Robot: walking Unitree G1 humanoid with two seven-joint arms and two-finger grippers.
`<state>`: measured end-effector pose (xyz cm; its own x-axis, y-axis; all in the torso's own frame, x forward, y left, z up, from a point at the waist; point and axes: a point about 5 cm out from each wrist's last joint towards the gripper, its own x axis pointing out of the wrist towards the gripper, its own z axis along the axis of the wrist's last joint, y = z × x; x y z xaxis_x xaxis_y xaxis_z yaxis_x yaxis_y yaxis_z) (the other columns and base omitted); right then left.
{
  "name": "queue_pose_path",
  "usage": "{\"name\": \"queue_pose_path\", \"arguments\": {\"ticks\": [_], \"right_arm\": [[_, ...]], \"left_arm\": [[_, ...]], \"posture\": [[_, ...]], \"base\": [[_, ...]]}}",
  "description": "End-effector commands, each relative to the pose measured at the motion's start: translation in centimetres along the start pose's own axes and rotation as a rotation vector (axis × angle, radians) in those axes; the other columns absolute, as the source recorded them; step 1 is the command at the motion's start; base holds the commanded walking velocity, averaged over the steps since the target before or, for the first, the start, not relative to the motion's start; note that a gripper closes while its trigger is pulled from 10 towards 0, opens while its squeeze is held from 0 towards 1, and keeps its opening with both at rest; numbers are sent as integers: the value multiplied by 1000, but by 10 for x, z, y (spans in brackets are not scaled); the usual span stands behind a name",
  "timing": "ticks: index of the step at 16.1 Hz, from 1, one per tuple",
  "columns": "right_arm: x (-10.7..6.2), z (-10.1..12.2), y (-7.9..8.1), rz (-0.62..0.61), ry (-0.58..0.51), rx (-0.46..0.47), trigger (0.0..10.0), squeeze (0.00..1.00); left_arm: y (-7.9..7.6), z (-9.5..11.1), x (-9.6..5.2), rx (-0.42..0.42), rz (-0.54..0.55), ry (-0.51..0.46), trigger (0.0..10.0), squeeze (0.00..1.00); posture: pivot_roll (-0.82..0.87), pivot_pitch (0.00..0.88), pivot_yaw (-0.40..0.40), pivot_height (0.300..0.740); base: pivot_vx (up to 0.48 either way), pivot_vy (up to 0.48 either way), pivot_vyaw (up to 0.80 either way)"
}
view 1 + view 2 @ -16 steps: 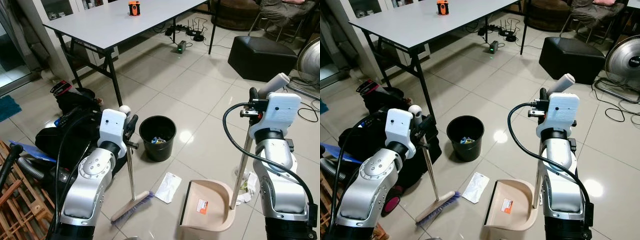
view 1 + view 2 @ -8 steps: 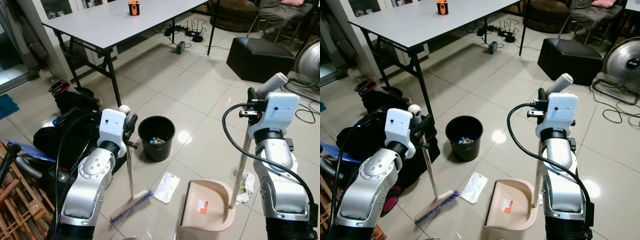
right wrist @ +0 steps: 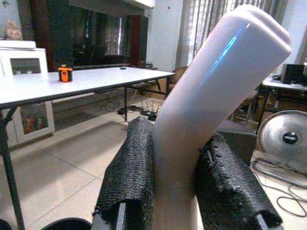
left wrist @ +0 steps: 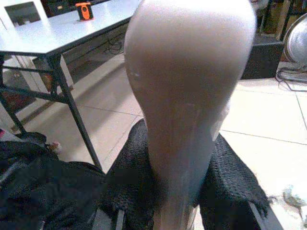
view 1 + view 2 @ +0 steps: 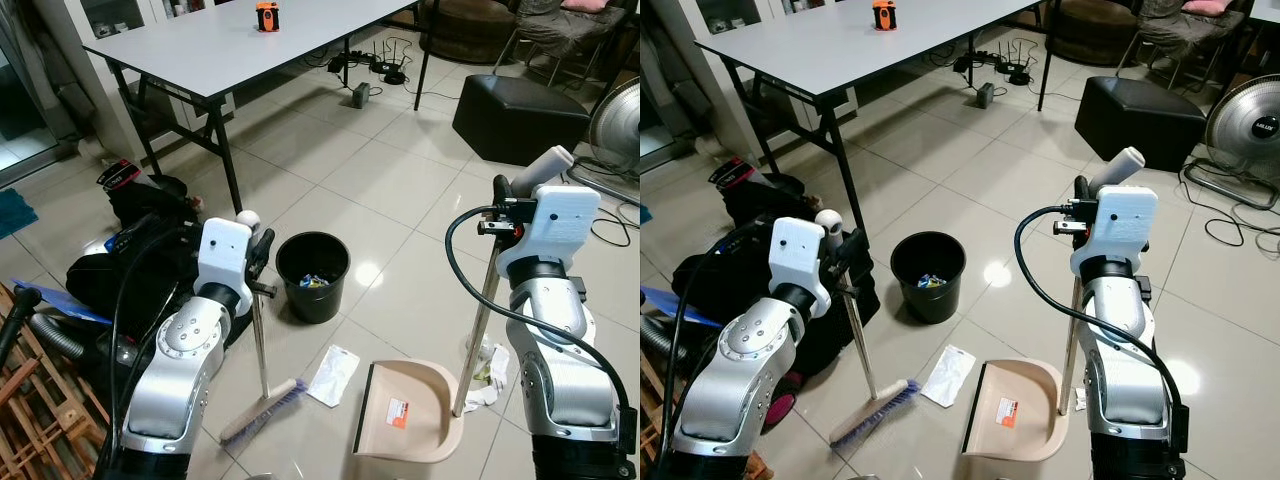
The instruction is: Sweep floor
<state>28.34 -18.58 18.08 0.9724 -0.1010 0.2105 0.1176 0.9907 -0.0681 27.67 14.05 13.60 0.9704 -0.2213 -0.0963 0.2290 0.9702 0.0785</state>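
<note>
My left gripper [image 5: 258, 252] is shut on the broom handle [image 5: 260, 335] near its white knob [image 4: 189, 86]. The broom head [image 5: 264, 411] with purple bristles rests on the tiles beside a flat white wrapper [image 5: 335, 374]. My right gripper [image 5: 505, 200] is shut on the dustpan handle [image 3: 211, 86], which stands upright. The beige dustpan [image 5: 405, 424] sits on the floor with its mouth facing the wrapper. Crumpled white litter [image 5: 489, 365] lies just right of the dustpan pole.
A black bin [image 5: 313, 275] holding some trash stands behind the wrapper. Black bags [image 5: 130, 270] and a wooden rack [image 5: 35, 410] crowd the left. A grey table [image 5: 230, 45] stands at the back, a black ottoman [image 5: 518, 115] and a fan [image 5: 615, 125] to the right.
The dustpan has slid only slightly left toward the wrapper, and its pole stands at much the same angle. The broom has hardly moved.
</note>
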Motion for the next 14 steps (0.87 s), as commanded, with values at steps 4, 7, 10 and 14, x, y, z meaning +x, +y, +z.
{"name": "queue_pose_path", "arguments": {"ticks": [4,7,10,14], "right_arm": [[3,17,3,21,-91,80,10000,0],[3,10,12,75,-55,141,0,0],[3,2,12,51,-12,104,4039,0],[1,-10,10,32,35,58,10000,0]], "left_arm": [[13,9,-2,12,80,-37,10000,0],[14,14,-4,8,63,-72,0,0],[15,16,-9,32,81,-73,0,0],[15,17,-4,54,75,-72,10000,0]], "posture": [[-46,3,0,740],[-21,13,-16,740],[-15,17,-20,740],[-4,28,-18,740]], "base": [[0,0,0],[0,0,0],[0,0,0],[0,0,0]]}}
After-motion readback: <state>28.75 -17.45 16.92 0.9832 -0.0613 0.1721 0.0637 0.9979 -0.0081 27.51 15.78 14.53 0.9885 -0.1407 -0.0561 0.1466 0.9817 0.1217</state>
